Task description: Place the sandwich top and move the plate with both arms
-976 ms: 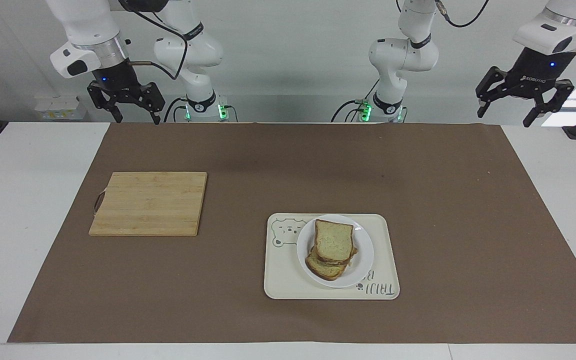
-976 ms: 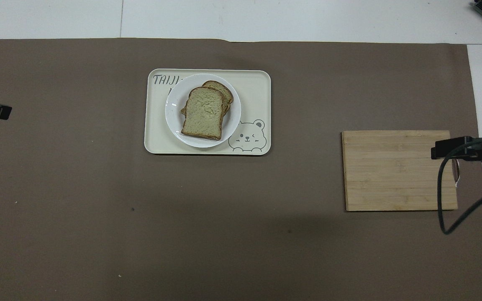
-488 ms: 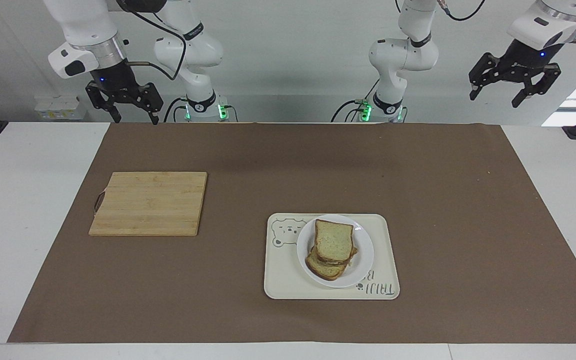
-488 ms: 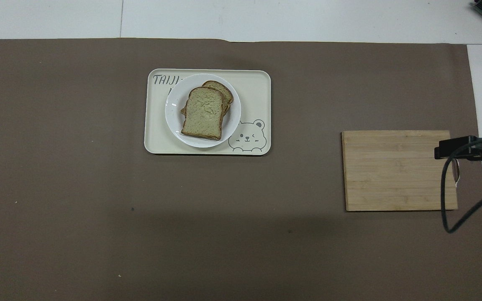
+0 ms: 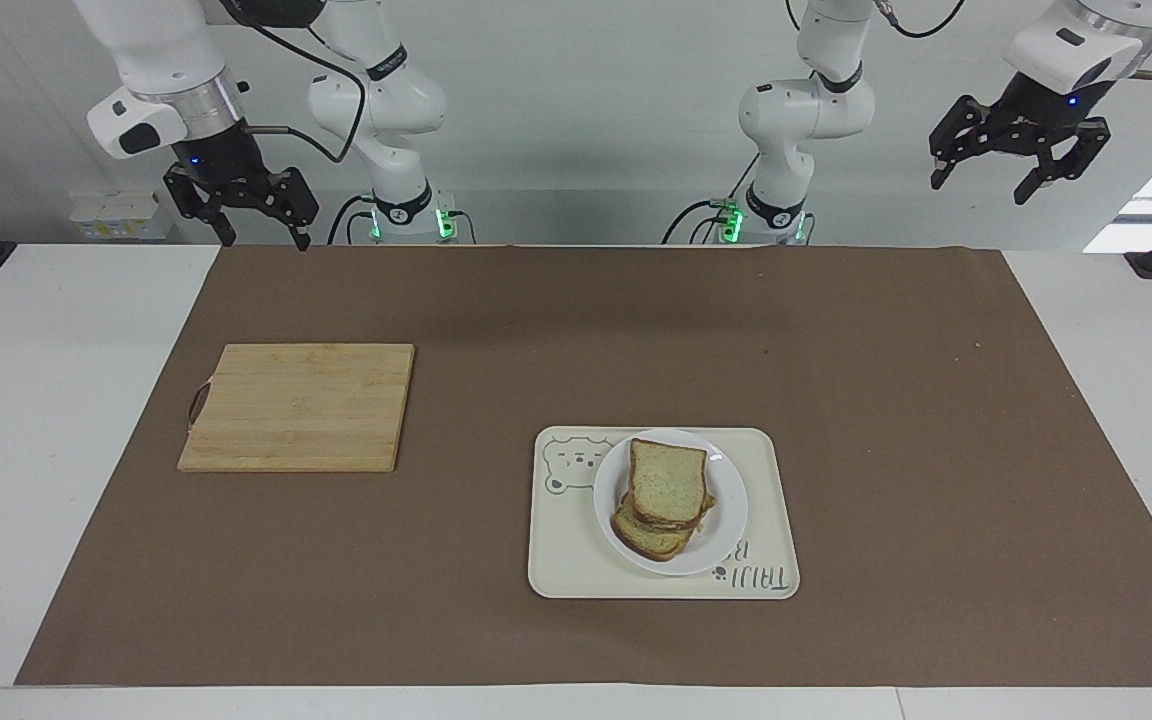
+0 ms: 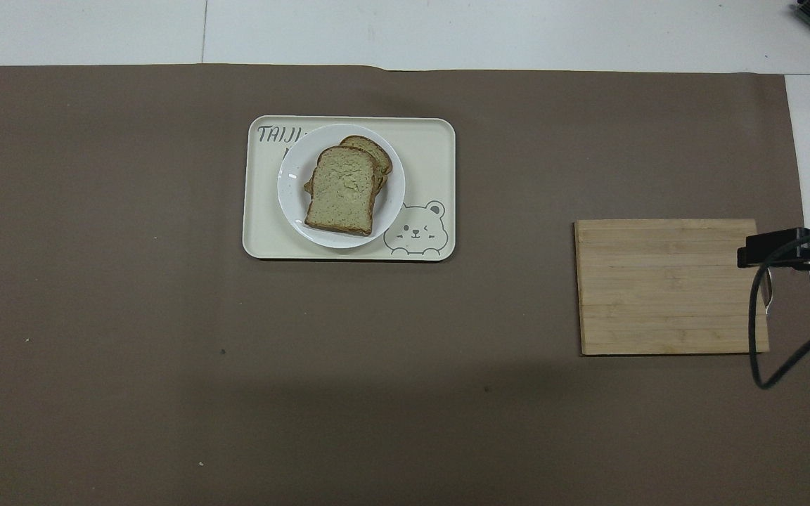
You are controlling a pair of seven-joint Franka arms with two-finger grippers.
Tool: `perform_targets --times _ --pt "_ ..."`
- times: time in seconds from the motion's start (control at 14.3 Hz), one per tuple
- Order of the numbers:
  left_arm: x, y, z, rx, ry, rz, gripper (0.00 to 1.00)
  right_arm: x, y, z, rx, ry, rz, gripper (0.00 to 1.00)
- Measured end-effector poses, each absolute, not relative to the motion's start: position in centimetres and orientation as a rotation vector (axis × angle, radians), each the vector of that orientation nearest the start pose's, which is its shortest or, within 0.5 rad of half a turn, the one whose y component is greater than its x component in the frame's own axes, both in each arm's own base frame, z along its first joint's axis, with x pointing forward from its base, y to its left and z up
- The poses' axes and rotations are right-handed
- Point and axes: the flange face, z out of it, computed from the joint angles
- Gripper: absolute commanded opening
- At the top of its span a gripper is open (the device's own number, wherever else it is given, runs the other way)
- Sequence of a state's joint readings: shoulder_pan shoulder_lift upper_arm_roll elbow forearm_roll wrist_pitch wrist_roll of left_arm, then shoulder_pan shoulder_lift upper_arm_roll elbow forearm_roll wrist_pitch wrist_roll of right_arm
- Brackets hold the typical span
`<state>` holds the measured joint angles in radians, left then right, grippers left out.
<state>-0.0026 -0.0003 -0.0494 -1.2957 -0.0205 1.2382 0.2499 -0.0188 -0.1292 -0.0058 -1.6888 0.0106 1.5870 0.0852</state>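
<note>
- Sandwich top [image 5: 669, 483]: soft, light, crushable; lies on the stack on the plate [image 5: 726, 528].
- Plate: rigid, likely slick; rests on the tray [image 5: 771, 500]; rim grips suit.
- Left tool [image 5: 1017, 172], right tool [image 5: 239, 213]: both spread, empty, raised well apart from the tray.

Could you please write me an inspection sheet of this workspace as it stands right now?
Surface: white table covered by a brown mat.
Job's things: sandwich top lies on the lower slice on the white plate; the plate sits on the bear-printed tray.
Clutter: bamboo cutting board toward the right arm's end, bare.
Grippers: right gripper open, raised over the table's edge at the robots' end; left gripper open, raised past the mat's edge; both hold nothing.
Cables: black cable hangs from the right wrist over the cutting board's edge.
Surroundings: plain grey wall; nothing seen in the way.
</note>
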Motion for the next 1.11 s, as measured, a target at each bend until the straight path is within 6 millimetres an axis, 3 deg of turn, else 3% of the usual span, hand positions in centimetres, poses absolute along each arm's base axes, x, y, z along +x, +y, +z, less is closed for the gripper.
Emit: perform_targets --times 0.49,1.11 --pt "50.3 -1.3 73.0 -3.143 0.372 0.060 1.00 51.5 -1.5 63.9 -3.123 0.180 -0.040 1.00" --pt "50.3 -1.7 73.0 -3.144 0.349 0.048 1.00 51.5 -2.1 63.8 -3.118 0.196 -0.038 1.00"
